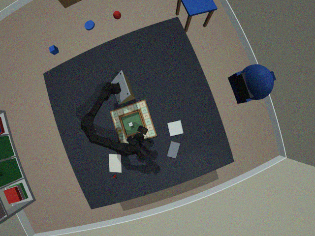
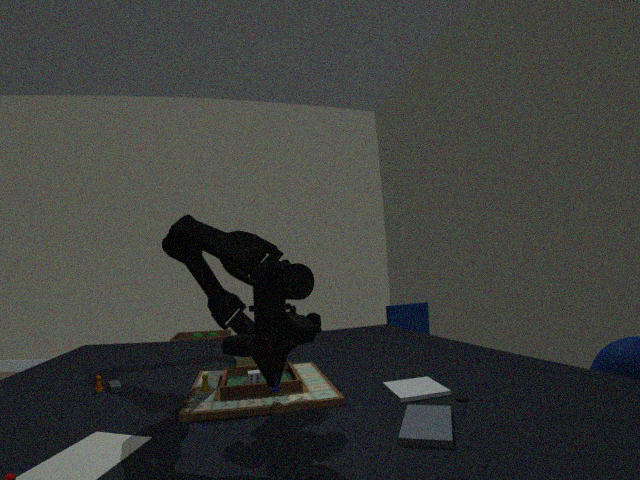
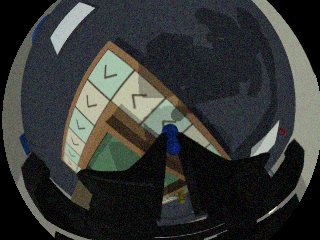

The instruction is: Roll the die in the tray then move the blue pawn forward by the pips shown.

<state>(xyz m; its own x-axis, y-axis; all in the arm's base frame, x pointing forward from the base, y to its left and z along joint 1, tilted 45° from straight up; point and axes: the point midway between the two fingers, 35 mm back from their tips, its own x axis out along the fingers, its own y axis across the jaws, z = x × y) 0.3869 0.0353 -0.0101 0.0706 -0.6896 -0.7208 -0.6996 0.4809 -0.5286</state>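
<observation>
Your arm arches high at the elbow, and your gripper (image 2: 275,383) (image 3: 171,136) points down, fingers pinched nearly together!

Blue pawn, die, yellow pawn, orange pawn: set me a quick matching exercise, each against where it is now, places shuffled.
Things:
1. Blue pawn
2. Die
3. Yellow pawn
4. Orange pawn

Places:
A. On the green floor of the tray
B. Off the board, on the dark table top
C. Between the fingers of the gripper
D. On the board's track, outside the tray

Right pairs: 1-C, 2-A, 3-D, 4-B
</observation>
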